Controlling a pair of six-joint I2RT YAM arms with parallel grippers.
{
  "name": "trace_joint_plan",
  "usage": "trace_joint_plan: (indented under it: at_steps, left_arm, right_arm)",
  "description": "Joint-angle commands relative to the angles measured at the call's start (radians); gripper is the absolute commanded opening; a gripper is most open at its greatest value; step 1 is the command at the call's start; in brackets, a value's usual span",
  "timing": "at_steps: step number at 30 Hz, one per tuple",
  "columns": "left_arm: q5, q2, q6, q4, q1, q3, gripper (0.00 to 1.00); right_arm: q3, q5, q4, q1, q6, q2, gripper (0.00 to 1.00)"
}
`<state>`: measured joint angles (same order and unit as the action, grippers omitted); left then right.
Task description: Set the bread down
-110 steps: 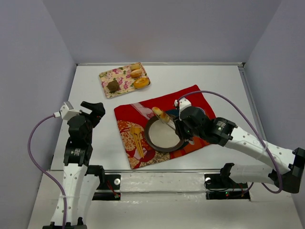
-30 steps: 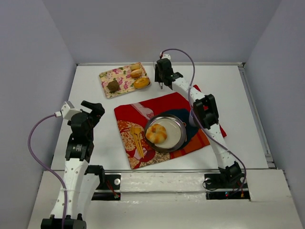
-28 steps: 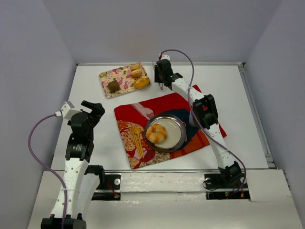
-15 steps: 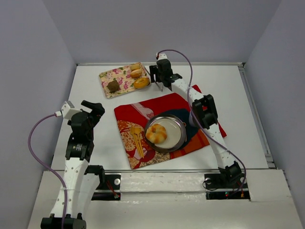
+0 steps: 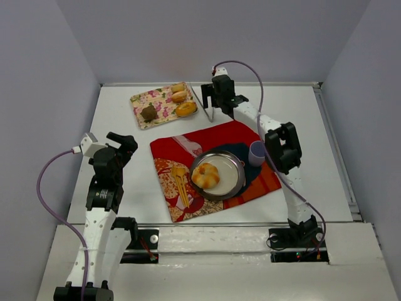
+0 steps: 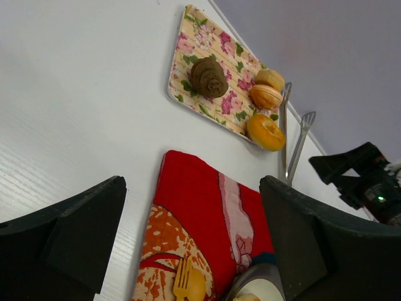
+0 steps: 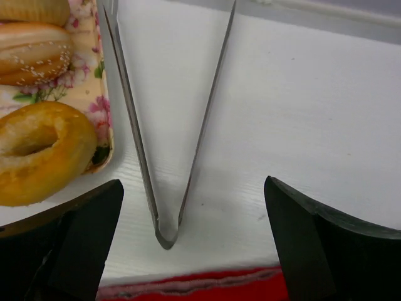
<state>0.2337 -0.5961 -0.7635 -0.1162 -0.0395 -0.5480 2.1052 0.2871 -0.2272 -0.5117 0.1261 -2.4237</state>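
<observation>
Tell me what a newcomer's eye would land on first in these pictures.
The bright red cloth in the middle of the table draws the eye first, with the bread sitting on the metal plate on top of it. Next is the floral tray at the far left, holding smaller rolls and a dark piece. Beside it, metal tongs lie on the table under the open right gripper.

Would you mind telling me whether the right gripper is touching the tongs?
Apart. The right wrist view shows bare table between the tongs and each finger of the open right gripper.
</observation>
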Motion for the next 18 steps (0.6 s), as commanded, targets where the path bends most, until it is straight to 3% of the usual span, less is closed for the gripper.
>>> trace_joint_plan:
  at_steps: [1,5,6,7,12,15,18]
  left_arm:
    - [0.012,0.015,0.023,0.032,-0.005,-0.017,0.99]
    - [-0.002,0.018,0.026,0.033,-0.005,-0.01,0.99]
    - [-0.019,0.01,0.032,0.035,-0.005,-0.013,0.99]
    - [-0.019,0.01,0.032,0.035,-0.005,-0.013,0.99]
    - [-0.033,-0.01,0.032,0.044,-0.005,-0.007,0.99]
    - [-0.042,-0.016,0.036,0.044,-0.005,-0.009,0.99]
    - [-0.042,-0.005,0.035,0.044,-0.005,-0.001,0.99]
  right_arm:
    - [-0.211,0.077,0.152,-0.002,0.012,0.283,1.0]
    - [-0.492,0.087,0.209,-0.002,0.07,0.515,1.0]
    - [-0.677,0.118,0.216,-0.002,0.134,0.72,1.0]
    - [-0.679,0.135,0.216,-0.002,0.162,0.722,1.0]
    - [-1.09,0.21,0.216,-0.002,0.32,1.047,1.0]
    - [-1.242,0.164,0.174,-0.002,0.384,1.291,1.0]
    - [-1.31,0.152,0.103,-0.002,0.424,1.4,1.0]
